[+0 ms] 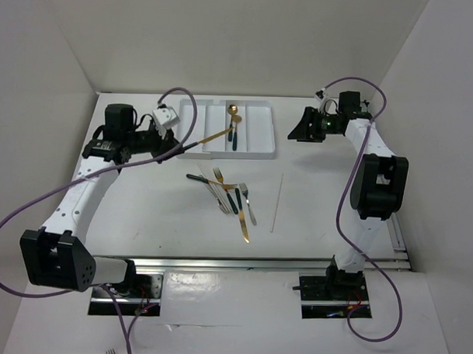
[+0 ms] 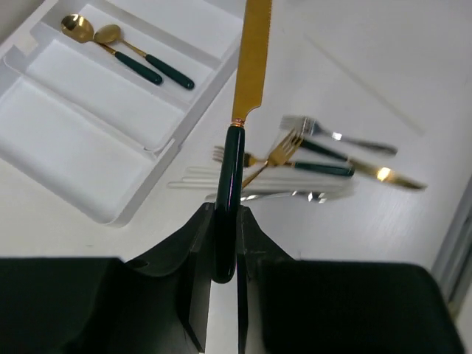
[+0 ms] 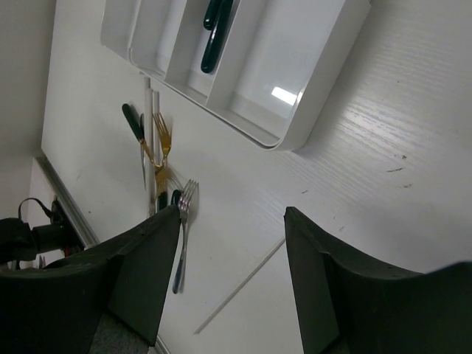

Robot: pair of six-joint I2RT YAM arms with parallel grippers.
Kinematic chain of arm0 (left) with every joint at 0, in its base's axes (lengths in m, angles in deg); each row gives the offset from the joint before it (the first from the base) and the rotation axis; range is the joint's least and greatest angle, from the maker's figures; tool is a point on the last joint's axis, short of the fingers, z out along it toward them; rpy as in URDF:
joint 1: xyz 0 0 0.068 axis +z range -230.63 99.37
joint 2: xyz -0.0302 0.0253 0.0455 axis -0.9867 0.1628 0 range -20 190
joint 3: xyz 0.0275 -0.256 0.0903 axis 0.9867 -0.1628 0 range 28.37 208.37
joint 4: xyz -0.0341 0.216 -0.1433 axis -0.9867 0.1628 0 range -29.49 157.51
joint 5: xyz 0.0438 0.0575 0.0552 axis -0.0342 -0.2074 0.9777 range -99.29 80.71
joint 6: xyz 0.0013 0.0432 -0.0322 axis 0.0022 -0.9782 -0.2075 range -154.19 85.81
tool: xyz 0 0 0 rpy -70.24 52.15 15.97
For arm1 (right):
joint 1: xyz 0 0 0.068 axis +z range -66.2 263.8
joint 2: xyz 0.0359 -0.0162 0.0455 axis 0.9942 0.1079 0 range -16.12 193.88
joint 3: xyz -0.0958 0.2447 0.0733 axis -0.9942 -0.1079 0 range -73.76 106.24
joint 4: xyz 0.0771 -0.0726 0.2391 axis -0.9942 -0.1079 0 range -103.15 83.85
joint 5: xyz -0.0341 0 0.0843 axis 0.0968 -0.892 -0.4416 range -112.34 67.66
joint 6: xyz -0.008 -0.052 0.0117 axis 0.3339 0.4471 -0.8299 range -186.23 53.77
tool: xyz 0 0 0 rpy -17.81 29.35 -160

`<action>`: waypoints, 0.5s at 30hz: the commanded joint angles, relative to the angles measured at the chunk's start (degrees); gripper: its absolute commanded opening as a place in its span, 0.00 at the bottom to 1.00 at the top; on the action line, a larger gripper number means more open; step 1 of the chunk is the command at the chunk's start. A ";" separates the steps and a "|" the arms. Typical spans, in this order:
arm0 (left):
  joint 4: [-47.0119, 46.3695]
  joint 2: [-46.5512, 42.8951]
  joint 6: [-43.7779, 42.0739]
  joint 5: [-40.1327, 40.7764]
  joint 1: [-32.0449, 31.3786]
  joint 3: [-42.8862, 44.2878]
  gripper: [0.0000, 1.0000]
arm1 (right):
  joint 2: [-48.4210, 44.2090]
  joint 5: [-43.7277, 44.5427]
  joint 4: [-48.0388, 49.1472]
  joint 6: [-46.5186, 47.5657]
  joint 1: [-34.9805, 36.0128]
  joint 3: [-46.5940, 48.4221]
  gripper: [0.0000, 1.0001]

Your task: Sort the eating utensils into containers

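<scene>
My left gripper (image 1: 181, 147) is shut on the dark teal handle of a gold knife (image 1: 211, 136). The blade points at the white tray (image 1: 257, 143), its tip over the tray's middle. In the left wrist view the knife (image 2: 249, 66) sticks out from my gripper (image 2: 225, 243), beside the tray (image 2: 81, 158). Two gold spoons (image 1: 234, 124) with teal handles lie in a middle compartment. A pile of forks and knives (image 1: 229, 196) lies in front of the tray. My right gripper (image 1: 304, 130) is open and empty, right of the tray.
A thin pale stick (image 1: 277, 202) lies alone right of the pile, and shows in the right wrist view (image 3: 240, 287). A silver fork (image 3: 182, 236) lies at the pile's right side. White walls enclose the table. A metal rail (image 1: 249, 264) runs along the near edge.
</scene>
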 commanded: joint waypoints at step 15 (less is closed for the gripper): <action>-20.32 14.68 70.48 24.92 -7.45 8.74 0.00 | -5.78 4.56 1.09 -2.16 0.91 -1.34 0.66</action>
